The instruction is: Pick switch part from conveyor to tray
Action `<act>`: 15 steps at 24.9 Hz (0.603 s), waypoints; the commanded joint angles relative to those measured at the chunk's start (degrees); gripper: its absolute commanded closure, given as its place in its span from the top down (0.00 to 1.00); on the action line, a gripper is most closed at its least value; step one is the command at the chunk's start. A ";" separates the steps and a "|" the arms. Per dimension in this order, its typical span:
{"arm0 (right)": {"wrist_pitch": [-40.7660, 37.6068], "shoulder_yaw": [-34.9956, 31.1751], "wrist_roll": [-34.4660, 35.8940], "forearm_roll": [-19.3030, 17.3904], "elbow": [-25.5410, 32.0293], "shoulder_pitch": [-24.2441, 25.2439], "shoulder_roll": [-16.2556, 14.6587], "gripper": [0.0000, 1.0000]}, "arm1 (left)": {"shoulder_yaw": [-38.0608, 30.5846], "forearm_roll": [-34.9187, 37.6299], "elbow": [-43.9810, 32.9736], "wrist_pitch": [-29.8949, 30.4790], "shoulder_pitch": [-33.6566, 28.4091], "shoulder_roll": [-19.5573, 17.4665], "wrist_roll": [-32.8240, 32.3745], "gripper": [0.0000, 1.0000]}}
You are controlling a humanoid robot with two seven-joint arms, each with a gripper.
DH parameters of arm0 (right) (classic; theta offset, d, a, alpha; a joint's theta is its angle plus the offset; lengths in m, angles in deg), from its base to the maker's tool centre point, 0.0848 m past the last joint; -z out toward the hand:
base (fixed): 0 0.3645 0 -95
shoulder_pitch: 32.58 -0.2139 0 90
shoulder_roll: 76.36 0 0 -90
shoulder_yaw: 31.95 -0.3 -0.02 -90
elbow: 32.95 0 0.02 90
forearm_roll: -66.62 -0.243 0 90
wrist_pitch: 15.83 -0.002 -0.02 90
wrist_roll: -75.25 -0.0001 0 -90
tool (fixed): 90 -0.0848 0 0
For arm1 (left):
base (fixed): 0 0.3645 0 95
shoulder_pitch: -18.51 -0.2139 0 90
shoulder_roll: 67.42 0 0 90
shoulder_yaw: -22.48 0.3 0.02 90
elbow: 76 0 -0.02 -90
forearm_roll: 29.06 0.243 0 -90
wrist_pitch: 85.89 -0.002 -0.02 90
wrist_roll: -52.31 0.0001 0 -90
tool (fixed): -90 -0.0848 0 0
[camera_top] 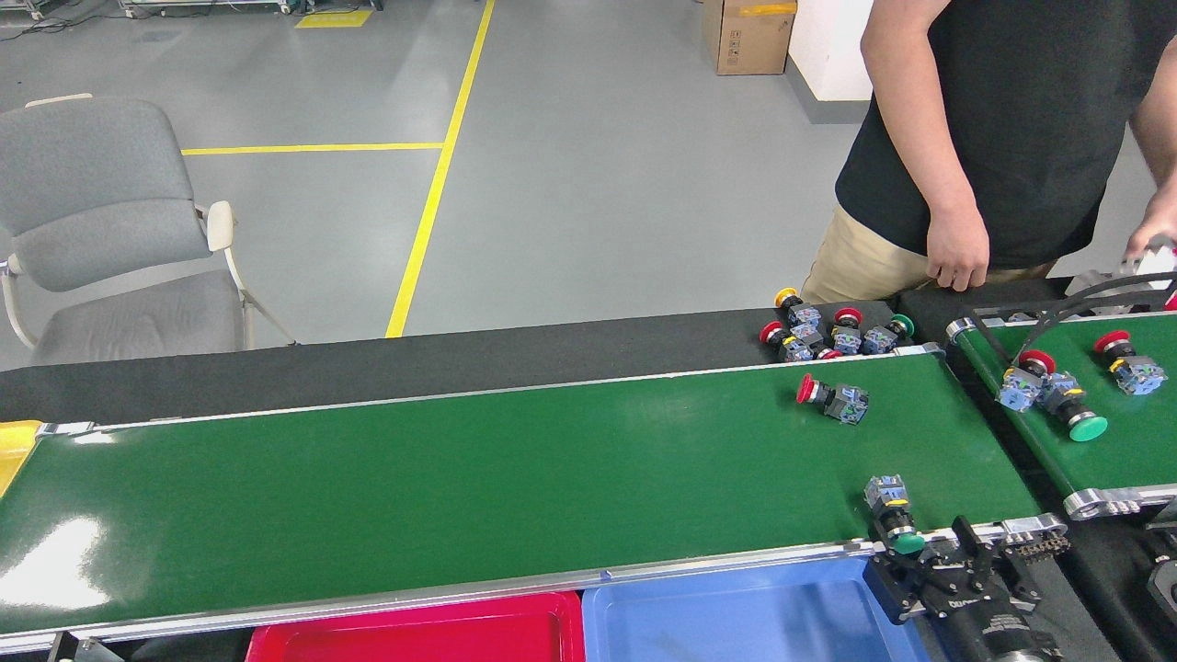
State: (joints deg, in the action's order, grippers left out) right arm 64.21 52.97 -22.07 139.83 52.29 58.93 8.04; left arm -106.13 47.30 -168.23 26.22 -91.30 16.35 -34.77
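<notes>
The long green conveyor [460, 478] carries two switch parts near its right end. A green-capped switch part [889, 518] lies at the near rail, cap toward me. Farther back, a red-capped one [832, 400] lies on its side. My right gripper [938, 563] comes up from the bottom right, open, its fingertips on either side of the green cap and holding nothing. A blue tray [736, 616] and a red tray [414, 634] sit below the near rail. My left gripper is out of view.
Several more switch parts are piled [828, 333] on the black strip behind the belt. A shorter green belt [1131, 432] at right holds three switches. A person [1002, 138] stands behind it, hands near the belts. A grey chair [101, 230] stands far left.
</notes>
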 commanded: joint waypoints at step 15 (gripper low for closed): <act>-23.18 3.06 0.20 -0.53 3.01 -1.60 -1.26 0.07 | -0.50 -0.34 -1.20 0.12 0.13 -0.80 0.51 1.00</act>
State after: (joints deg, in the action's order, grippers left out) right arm 49.56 56.03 -22.21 139.52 53.56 58.26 6.65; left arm -106.42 47.18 -168.66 26.10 -91.12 16.33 -34.75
